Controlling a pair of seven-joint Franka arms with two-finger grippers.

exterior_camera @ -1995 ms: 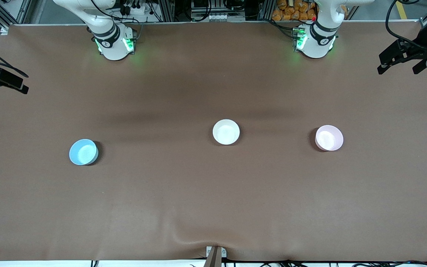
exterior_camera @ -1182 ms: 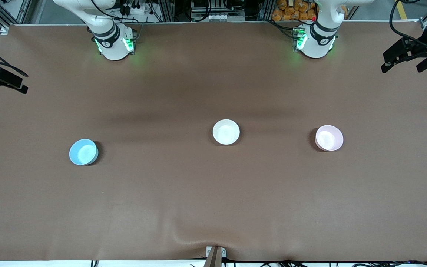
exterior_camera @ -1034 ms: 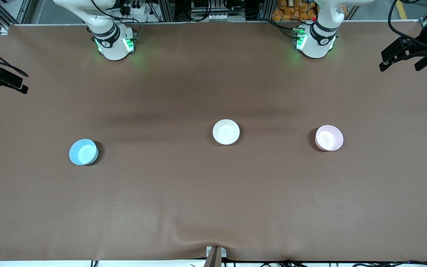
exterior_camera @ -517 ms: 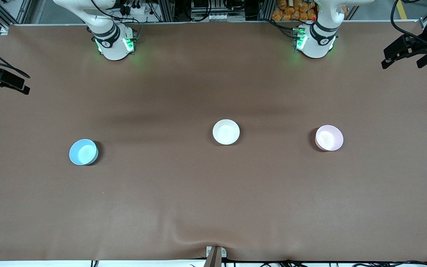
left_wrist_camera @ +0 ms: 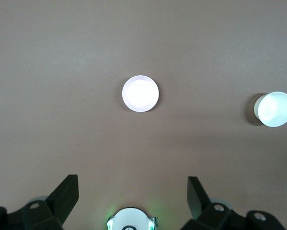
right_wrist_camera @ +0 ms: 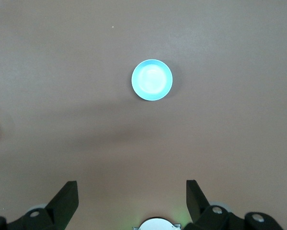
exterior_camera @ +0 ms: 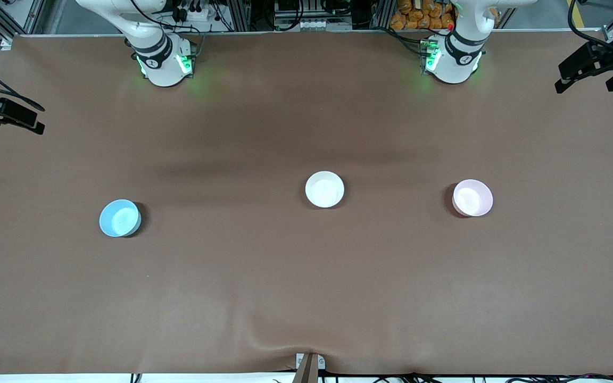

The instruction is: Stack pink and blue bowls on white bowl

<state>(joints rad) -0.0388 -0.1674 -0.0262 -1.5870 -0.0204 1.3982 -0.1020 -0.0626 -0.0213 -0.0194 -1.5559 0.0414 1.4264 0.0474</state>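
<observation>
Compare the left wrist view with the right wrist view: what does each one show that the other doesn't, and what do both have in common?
Only the left wrist view shows the pink bowl, with the white bowl beside it near the picture's edge, and the open left gripper. Only the right wrist view shows the blue bowl and the open right gripper. Both look straight down from high up on the brown table, each with a gripper holding nothing and one bowl sitting apart from the others, nothing stacked yet.
</observation>
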